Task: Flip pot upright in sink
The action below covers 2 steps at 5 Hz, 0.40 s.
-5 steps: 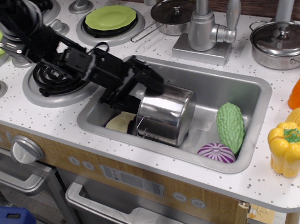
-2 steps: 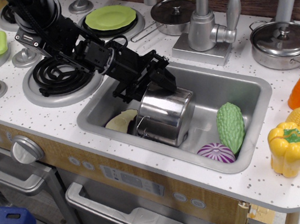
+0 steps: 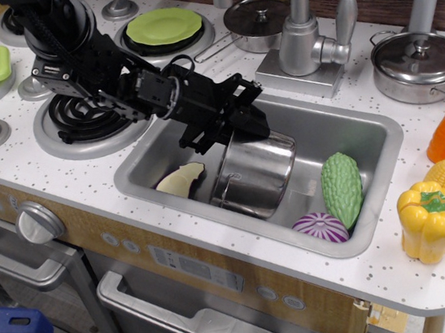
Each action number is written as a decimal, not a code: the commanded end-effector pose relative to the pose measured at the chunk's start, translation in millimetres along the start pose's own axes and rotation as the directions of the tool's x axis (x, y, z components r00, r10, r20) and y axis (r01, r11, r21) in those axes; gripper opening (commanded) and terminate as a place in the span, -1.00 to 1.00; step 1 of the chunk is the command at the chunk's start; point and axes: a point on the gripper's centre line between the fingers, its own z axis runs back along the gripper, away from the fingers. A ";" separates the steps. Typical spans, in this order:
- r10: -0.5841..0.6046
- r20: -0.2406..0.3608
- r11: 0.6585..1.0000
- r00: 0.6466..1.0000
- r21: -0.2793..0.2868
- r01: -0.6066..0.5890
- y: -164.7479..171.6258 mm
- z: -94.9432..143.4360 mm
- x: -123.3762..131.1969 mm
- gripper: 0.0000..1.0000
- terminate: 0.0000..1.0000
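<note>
The black jaws [image 3: 243,124] grip the upper rim of the pot [image 3: 254,175], which sits tilted mid-sink [image 3: 369,127]. An eggplant slice [image 3: 181,179] lies near its left, gourd [image 3: 342,188] and onion half [image 3: 320,227] right. Bare basin floor shows behind the pot. The speckled table [image 3: 83,164] surrounds the rim.

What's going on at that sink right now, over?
End effector clamped on pot rim. Pot tilted, lying on its side in sink. Green gourd beside it, not blocking.
</note>
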 end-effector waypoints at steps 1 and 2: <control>-0.122 0.078 0.969 0.990 0.226 0.101 -8.6 6.5 7.7 -1.00 -1.00; -0.173 0.072 0.925 0.982 0.354 0.137 -13.9 3.2 7.8 -1.00 -1.00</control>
